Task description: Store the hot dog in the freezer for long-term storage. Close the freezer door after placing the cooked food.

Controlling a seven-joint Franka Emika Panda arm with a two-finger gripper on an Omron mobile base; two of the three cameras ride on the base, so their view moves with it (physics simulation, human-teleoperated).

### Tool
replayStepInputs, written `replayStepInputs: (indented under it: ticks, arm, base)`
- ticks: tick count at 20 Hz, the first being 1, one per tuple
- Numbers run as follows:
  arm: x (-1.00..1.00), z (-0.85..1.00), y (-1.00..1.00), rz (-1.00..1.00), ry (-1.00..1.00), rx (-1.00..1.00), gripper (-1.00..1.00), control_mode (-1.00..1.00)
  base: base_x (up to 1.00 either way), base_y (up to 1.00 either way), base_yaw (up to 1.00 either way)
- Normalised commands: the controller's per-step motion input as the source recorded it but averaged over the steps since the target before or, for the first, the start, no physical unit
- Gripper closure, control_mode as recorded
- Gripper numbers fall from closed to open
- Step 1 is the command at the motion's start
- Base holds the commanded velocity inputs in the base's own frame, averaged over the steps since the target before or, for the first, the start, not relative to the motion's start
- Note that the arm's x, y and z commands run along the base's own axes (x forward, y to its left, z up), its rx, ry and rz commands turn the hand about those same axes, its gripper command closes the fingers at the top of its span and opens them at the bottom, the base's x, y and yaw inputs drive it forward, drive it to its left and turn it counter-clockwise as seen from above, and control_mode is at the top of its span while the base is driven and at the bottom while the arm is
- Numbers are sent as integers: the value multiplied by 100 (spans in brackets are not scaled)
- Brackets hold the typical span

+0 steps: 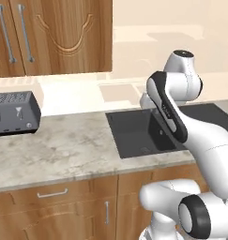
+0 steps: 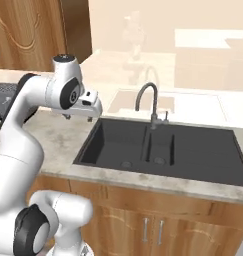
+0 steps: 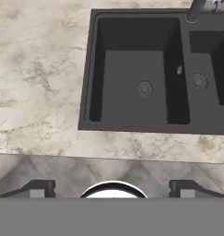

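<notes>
— Hot dog or freezer anywhere? I'm not spotting either; which way the sausage is lying from the jaws can't be told.
— Agreed. White two-finger gripper point(image 3: 112, 188) is hanging empty, jaws wide apart, over the speckled marble counter point(image 3: 35, 83); the dark double-basin sink point(image 3: 132, 69) is holding nothing.

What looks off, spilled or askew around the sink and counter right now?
Nothing stands out. The dark sink looks dry and holds nothing, the faucet stands upright, the marble counter shows no spills, and the toaster sits square. The tool hangs open over the counter edge.
</notes>
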Motion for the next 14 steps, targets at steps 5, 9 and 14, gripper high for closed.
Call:
replayStepInputs:
  ticks: [5, 9, 14]
  arm:
    - [0, 0, 0, 0, 0, 0, -100, 100]
    - [0, 0, 0, 0, 0, 0, -100, 100]
    - [0, 0, 0, 0, 0, 0, -100, 100]
  base:
    - [-28, 97, 0]
    - [-11, 100, 0]
    - [-3, 92, 0]
